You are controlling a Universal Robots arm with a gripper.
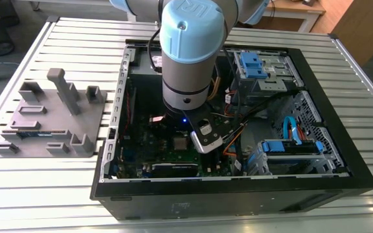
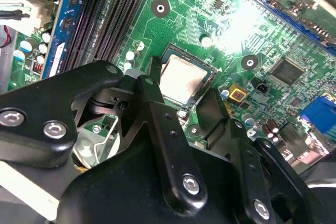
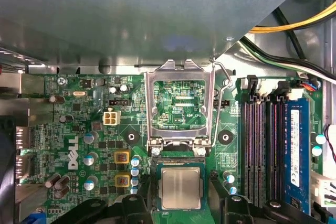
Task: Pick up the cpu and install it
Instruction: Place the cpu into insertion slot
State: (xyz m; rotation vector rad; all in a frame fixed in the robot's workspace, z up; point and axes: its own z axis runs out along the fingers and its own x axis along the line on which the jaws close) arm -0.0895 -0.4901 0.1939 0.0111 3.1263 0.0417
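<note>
1. Here's the cpu (image 3: 181, 188): a flat square chip with a brushed silvery lid and a thin dark rim. It lies flat in its socket on the green motherboard (image 3: 79, 124), just beside the raised silver socket frame (image 3: 181, 68).
2. The gripper (image 2: 185, 87) hangs right over it. Its matte black fingers (image 2: 157, 119) straddle the chip, spread wider than it and gripping nothing.
3. The black computer case (image 1: 238, 194) lies open on a ribbed aluminium table (image 1: 368, 194). A grey moulded fixture (image 1: 44, 121) sits at the exterior view's left.

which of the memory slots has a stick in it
The one farthest from the cpu: it holds the blue memory stick with the white label. The dark slots between it and the cpu are bare.
</note>
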